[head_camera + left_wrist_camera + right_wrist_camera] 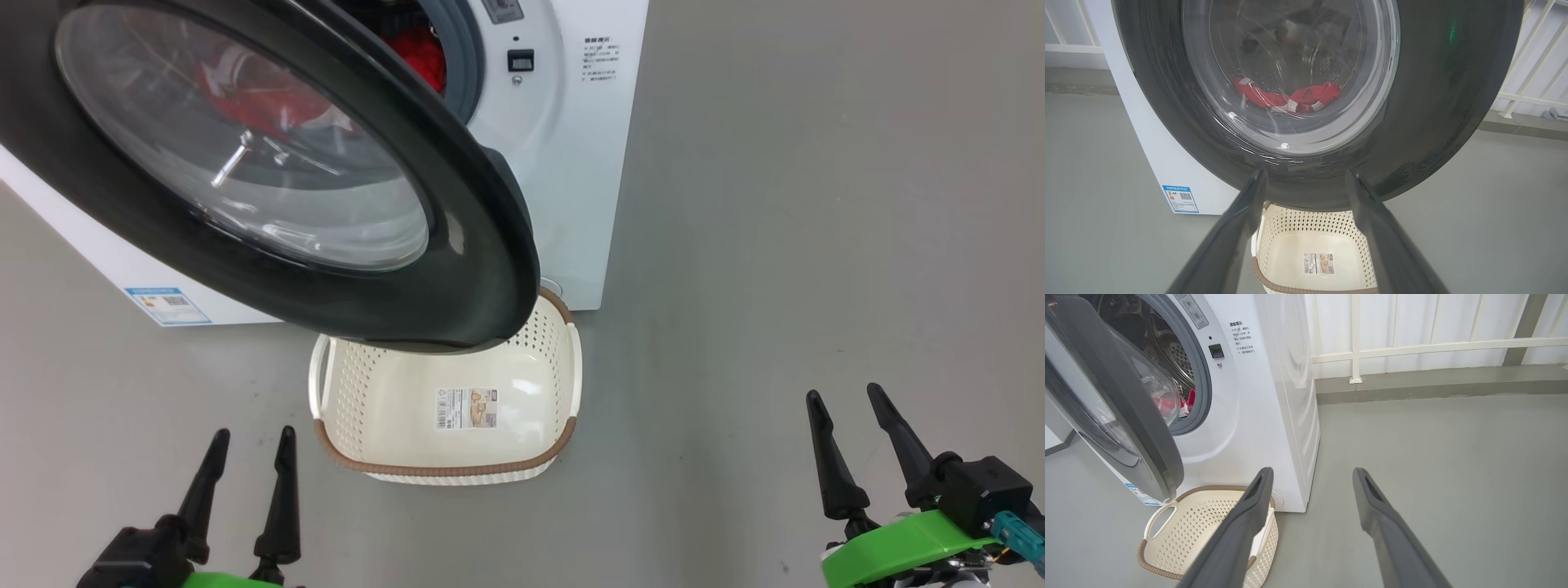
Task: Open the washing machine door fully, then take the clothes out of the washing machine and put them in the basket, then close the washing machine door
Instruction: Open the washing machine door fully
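While door (482, 269) ajar, right wrist view shows drum (1177, 355) (clothes (1190, 401) inside).

Bright even light, soft shadows; glare streaks on washing machine door (233, 163); wrist-view edges bowed.

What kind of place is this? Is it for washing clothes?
Probably a laundry corner, maybe a balcony: a white washing machine with red clothes inside, a cream basket on the grey floor, and a white railing behind.
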### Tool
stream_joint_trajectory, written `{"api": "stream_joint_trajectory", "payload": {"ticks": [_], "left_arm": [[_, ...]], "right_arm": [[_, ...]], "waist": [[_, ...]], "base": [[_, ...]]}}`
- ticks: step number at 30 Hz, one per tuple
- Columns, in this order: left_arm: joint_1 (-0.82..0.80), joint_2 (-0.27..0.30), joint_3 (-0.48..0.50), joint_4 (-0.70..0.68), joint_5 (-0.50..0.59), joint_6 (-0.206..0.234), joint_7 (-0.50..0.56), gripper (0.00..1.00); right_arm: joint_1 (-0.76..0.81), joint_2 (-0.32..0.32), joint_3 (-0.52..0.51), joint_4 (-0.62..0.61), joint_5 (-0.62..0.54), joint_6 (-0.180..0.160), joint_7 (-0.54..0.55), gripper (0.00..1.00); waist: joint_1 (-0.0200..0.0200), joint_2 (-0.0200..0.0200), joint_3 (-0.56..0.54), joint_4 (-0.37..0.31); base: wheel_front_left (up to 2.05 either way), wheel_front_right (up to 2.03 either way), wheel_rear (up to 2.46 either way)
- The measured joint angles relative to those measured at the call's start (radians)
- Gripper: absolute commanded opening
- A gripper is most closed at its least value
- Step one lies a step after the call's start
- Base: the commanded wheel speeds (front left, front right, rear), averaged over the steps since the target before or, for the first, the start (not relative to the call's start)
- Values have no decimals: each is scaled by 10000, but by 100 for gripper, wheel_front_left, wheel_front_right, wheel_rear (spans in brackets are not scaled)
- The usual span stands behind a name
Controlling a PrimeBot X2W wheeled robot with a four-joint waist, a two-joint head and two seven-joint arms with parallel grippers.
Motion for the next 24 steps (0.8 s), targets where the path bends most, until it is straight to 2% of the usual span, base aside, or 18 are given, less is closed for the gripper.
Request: {"api": "stream_joint_trajectory", "payload": {"ticks": [8,9,10,12,13,14,24], "left_arm": [[22,-8,-15,-12,2,0,0,100],[35,-8,-25,-17,2,0,0,100],[41,-10,-33,-19,2,0,0,100],[41,-12,-59,-27,2,0,0,100],[41,-17,-75,-29,2,0,0,100],[40,-19,-105,-36,2,0,0,100],[40,-42,-288,2,-6,0,0,100]], "right_arm": [[2,36,-8,-48,-40,0,0,100],[2,48,-10,-82,65,0,0,96],[2,69,-31,-119,247,0,0,49],[-6,86,-35,-236,531,0,0,0],[-25,98,-17,-290,876,0,0,0],[-77,100,211,-518,1739,0,-2,0],[-1798,-48,2201,-650,5975,0,-31,0]], "waist": [[0,-1,-61,30],[0,0,-63,35],[0,0,-61,39],[0,0,-55,51],[0,0,-54,59],[0,0,-46,81],[0,0,-26,239]], "base": [[0,0,0],[0,0,0],[0,0,0],[0,0,0],[0,0,0],[0,0,0],[0,0,0]]}}
